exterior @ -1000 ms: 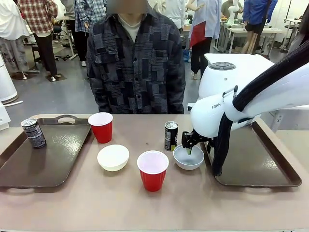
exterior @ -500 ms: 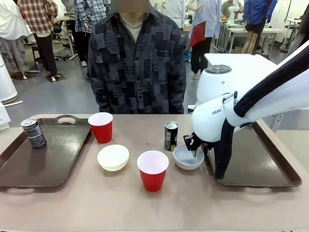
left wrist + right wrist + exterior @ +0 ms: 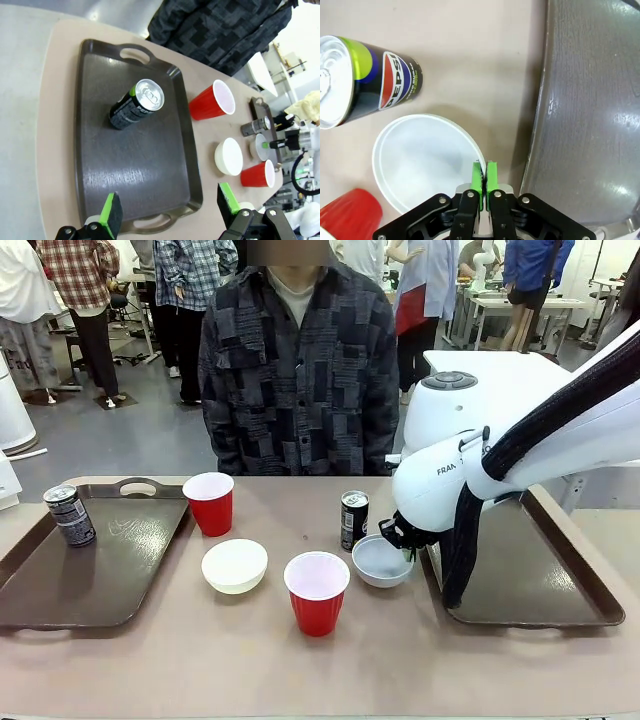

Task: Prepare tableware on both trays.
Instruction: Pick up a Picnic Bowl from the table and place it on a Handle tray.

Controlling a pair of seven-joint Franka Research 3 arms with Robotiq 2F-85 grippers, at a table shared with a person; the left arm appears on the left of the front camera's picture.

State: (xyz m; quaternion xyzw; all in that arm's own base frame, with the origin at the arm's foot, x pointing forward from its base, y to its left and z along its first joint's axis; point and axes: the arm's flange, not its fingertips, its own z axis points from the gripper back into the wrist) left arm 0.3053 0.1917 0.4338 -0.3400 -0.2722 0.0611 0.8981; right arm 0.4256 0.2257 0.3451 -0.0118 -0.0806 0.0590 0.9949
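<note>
1. Front view: my right gripper has its fingers closed on the right-hand rim of a small white bowl. The bowl sits just left of the right tray and just beside a black can. I cannot tell whether the bowl is clear of the tabletop. I judge the step in hand to be carrying this bowl onto the right tray. The second white bowl, the near red cup and the far red cup stand on the table between the trays. The left tray carries one upright can at its far left.

2. Left wrist view: my left gripper hangs short of the left tray with fingers spread wide and nothing between them. It seems free to fetch a cup or the second bowl.

3. Right wrist view: my green pads pinch the bowl's thin wall, one pad inside and one outside. The Pepsi can is very close to the bowl, and the right tray's raised rim runs close beside it. The next move calls for:
   - lifting high enough to clear that rim;
   - moving right without nudging the can;
   - keeping the bowl level, since a one-sided pinch may let it tip;
   - setting it on the tray floor before I let go.
</note>
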